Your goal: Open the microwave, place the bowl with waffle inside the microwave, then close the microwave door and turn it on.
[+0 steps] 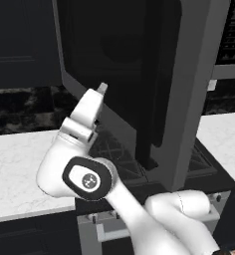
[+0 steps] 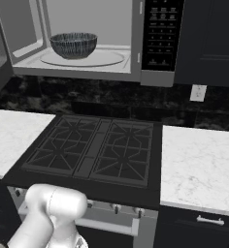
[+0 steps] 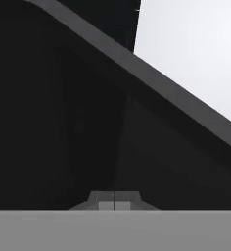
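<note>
- The microwave (image 2: 87, 43) stands open above the black stove (image 2: 94, 152).
- The bowl (image 2: 73, 45) sits inside on the round turntable (image 2: 104, 59).
- The microwave door (image 1: 139, 74) hangs swung outward.
- The hand (image 1: 102, 88), closed and empty, points up against the door's dark glass.

The bowl (image 2: 73, 45) sits on the turntable (image 2: 104, 59) (microwave (image 2: 87, 38) open).

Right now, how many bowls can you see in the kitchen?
1. The bowl sits on the turntable inside the open microwave, toward its left side. Others could be hidden behind the shut cabinet doors.
</note>
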You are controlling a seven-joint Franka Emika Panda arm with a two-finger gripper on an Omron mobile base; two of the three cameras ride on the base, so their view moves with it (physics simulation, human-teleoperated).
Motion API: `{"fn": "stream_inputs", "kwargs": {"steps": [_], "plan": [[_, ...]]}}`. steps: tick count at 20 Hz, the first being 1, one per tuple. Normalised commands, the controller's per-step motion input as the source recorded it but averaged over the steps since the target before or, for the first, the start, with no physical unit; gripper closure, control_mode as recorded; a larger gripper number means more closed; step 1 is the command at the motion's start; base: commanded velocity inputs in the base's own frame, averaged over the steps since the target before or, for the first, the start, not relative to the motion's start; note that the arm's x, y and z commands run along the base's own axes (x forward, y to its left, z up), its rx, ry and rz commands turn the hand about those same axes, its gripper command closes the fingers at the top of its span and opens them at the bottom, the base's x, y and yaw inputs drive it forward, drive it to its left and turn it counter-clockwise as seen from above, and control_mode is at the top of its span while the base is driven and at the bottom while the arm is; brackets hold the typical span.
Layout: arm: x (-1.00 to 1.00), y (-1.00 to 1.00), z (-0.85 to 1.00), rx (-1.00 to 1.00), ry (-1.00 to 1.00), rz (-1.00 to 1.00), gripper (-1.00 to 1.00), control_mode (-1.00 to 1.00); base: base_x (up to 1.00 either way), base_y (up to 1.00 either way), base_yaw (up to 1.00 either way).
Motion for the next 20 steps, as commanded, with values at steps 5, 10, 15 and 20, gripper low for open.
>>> {"fn": "stream_inputs", "kwargs": {"steps": [5, 10, 15, 20], "plan": [[0.28, -0.97, 0.18, 0.04, 0.60, 0.18, 1.00, -1.00, 0.00, 0.00, 0.00], [0.63, -0.76, 0.01, 0.00, 0.78, 0.19, 1.00, -1.00, 0.00, 0.00, 0.00], [0.98, -0.64, 0.23, 0.08, 0.63, 0.15, 1.00, -1.00, 0.00, 0.00, 0.00], [1.00, -0.35, 0.26, 0.19, 0.46, 0.14, 1.00, -1.00, 0.00, 0.00, 0.00]]}}
